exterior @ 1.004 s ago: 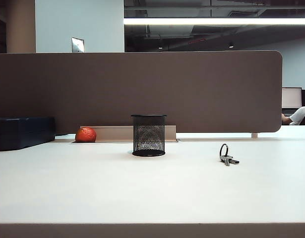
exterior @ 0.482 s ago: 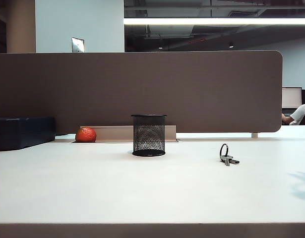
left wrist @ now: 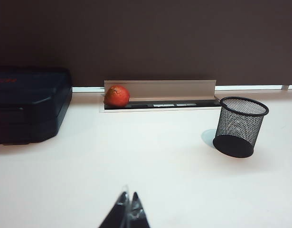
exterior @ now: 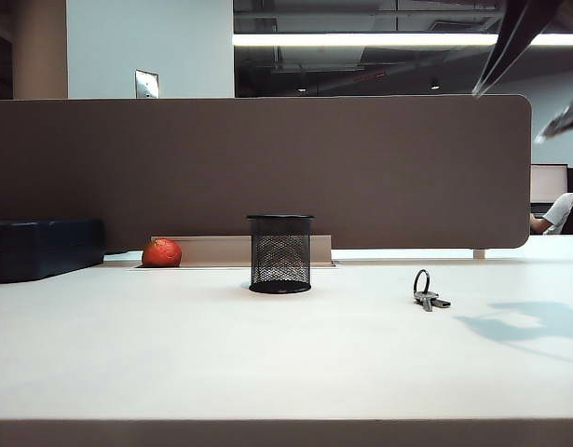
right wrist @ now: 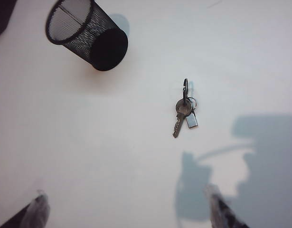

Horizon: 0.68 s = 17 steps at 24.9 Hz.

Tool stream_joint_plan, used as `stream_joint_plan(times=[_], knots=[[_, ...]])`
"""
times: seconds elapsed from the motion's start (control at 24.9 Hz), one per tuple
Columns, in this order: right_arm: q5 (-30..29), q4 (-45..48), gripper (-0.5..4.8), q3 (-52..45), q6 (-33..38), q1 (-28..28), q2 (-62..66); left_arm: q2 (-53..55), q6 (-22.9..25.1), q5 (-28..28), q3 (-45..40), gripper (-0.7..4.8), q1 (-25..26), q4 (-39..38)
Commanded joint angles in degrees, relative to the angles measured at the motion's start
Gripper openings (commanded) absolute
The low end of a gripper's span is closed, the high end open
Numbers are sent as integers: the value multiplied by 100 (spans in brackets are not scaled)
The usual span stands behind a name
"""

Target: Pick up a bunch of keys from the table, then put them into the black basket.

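With the left gripper (left wrist: 128,209) closed and idle, the wide-open right gripper (right wrist: 127,209) hovers above the small dark-ringed grey metal keys (right wrist: 184,110) on the off-white desk (exterior: 221,354) and must descend onto them.

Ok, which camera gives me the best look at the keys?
The right wrist view: the bunch of keys lies unobstructed, seen from above. The exterior view shows them small, side-on. The left wrist view misses them entirely.

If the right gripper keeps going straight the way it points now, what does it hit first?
Probably bare off-white table. The open right gripper points down at it, short of the small grey bunch of keys; depth is unclear.
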Motion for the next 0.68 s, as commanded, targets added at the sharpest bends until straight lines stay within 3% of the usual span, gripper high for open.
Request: stream_joint_plan(times=[0.04,0.2,0.44,0.68], knots=[[-396,-42,437,273,4,13,590,4,9,9,17,-6,0,44],[-481,-20,437,535,2,118,1241,4,9,162,17,-6,0,-7],[-407,107,437,1005,-4,455,2218,4,9,1084,17,-6,0,-20],[-28,404,437,1320,0,645,2918,4,4,1174,20,-6,0,-22]])
